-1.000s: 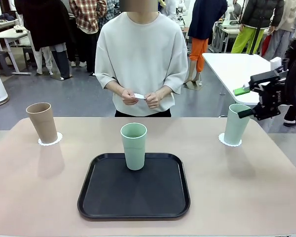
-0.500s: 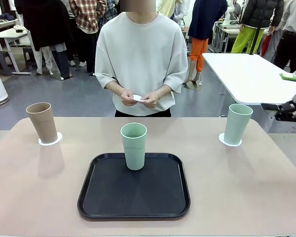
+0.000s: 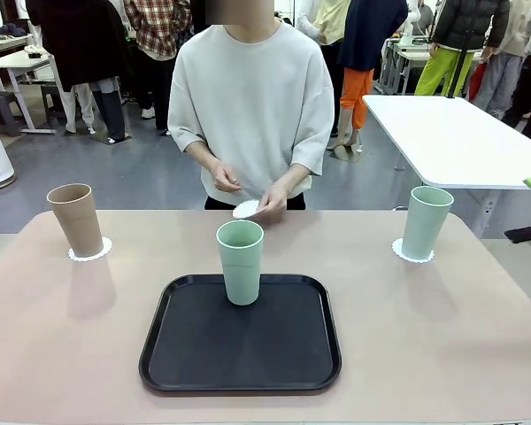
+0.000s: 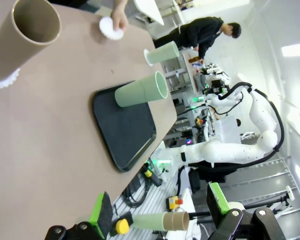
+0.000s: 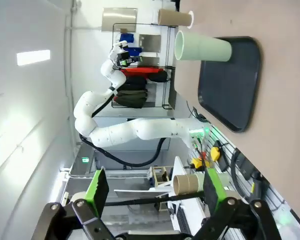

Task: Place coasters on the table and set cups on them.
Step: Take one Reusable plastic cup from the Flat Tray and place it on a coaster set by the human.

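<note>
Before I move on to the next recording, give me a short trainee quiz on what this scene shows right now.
1. True or false: the middle mint cup stands on a coaster.
2. Where is the spare coaster? A) on the black tray B) in the person's hand C) under the tan cup
3. Fill in: ___ cups stand on coasters on the table.

Key:
1. False. It stands directly on the black tray.
2. B.
3. Two: the tan cup and the right mint cup.
</note>
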{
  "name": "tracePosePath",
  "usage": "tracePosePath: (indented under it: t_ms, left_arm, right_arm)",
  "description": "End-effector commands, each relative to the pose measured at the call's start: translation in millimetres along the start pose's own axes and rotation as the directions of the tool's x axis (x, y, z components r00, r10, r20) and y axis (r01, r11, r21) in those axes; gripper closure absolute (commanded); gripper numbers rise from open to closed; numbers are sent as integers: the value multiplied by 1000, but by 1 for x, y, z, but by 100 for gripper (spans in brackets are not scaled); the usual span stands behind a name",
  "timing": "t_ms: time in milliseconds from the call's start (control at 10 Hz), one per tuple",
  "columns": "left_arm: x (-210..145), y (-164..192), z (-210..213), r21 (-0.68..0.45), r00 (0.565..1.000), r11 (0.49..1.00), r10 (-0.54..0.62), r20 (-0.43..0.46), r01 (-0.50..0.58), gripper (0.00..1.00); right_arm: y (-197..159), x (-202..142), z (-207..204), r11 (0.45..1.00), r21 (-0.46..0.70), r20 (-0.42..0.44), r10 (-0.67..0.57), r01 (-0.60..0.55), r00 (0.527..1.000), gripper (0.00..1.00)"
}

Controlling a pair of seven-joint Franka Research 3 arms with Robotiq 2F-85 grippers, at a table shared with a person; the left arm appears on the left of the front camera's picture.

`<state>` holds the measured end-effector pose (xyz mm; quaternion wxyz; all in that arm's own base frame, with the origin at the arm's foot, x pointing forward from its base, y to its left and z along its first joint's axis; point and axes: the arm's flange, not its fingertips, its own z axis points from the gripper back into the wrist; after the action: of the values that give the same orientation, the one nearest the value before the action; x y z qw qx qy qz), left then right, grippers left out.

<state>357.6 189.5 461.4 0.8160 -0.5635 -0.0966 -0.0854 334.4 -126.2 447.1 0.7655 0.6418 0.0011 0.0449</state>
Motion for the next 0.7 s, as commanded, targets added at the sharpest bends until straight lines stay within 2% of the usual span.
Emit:
tracePosePath:
  t_ms: [0,200,300,400,600]
  left_arm:
    - [-1,-2,1,-4,1000,1000,-7,5,7,0]
    - [-1,-2,1,-4,1000,1000,-7,5,7,0]
    - [-1,-2,1,-4,1000,1000,-7,5,7,0]
    - [-1,-2,1,-4,1000,1000,-7,5,7,0]
    - [-1,-2,1,-4,1000,1000,-7,5,7,0]
  right_arm:
    - [-1,-10,10,999,-11,-15,31,-31,999,0]
    - [-4,-10,11,999,0,-17,37,-37,999,0]
    - [-5,-5,10,997,11,-4,77,-77,997,0]
    - [-1,-7,9,1000,-10,2,10,-10,1000,0]
    - [-1,-7,9,1000,-10,2,10,-10,1000,0]
